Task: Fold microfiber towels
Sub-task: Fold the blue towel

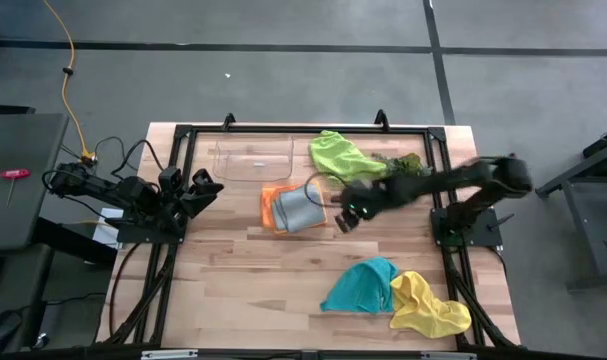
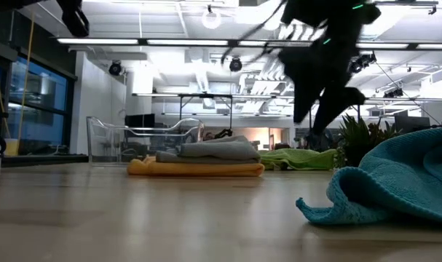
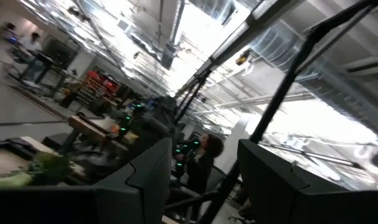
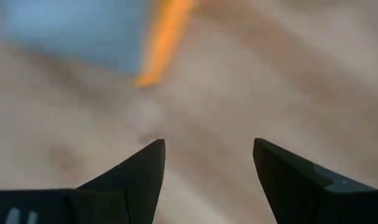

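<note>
From above, the grey towel [image 1: 302,210] lies folded on the orange towel [image 1: 270,205] at mid-table, just below the clear tray [image 1: 251,158]. The lime towel [image 1: 338,153] lies crumpled at the far edge beside a leafy sprig [image 1: 403,162]. The teal towel [image 1: 361,286] and yellow towel [image 1: 426,306] lie rumpled and touching near the front right. The right gripper [image 1: 345,216] hangs just right of the grey-orange stack, holding nothing. The left gripper [image 1: 205,187] waits at the table's left edge, well apart from every towel.

At table height, the grey towel [image 2: 217,151] sits flat on the orange one [image 2: 197,169], the tray [image 2: 133,138] behind them. The lime towel [image 2: 297,158] lies farther back; the teal towel [image 2: 395,182] fills the near right.

Past the left wrist, its fingers [image 3: 148,180] stand apart, empty, aimed at the room, where a person [image 3: 201,165] shows.

Past the right wrist, the fingers [image 4: 145,174] are spread over bare table [image 4: 238,93], empty; the stack's orange edge [image 4: 164,37] shows blurred beyond.
</note>
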You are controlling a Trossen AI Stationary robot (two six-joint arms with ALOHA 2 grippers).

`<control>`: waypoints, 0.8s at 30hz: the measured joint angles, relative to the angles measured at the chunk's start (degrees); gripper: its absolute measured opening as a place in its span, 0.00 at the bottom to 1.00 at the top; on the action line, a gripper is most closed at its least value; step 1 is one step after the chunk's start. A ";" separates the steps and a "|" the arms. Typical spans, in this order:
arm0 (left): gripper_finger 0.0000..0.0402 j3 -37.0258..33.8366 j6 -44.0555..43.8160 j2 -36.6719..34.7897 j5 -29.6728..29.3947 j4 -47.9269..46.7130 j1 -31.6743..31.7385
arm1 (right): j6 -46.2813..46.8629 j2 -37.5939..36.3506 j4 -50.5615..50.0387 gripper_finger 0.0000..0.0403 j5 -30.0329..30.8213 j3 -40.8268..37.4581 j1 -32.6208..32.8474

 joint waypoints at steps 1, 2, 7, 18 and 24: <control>0.43 0.00 0.39 0.21 -0.88 -0.07 0.02 | 1.65 -2.56 4.94 0.59 -0.06 -3.03 1.65; 0.43 -0.01 0.78 0.44 -1.88 -0.11 0.02 | 3.52 -4.91 10.18 0.59 0.49 -5.72 3.28; 0.43 0.00 1.15 2.21 -6.86 -0.04 0.29 | 6.14 -12.87 30.77 0.59 9.59 -14.98 9.49; 0.43 13.29 7.48 18.07 -10.28 -18.74 1.22 | -15.56 -15.34 39.74 0.59 16.89 -13.53 11.81; 0.43 20.68 12.68 25.50 -5.07 -19.61 1.18 | -26.66 -15.30 39.68 0.59 16.91 -10.48 11.81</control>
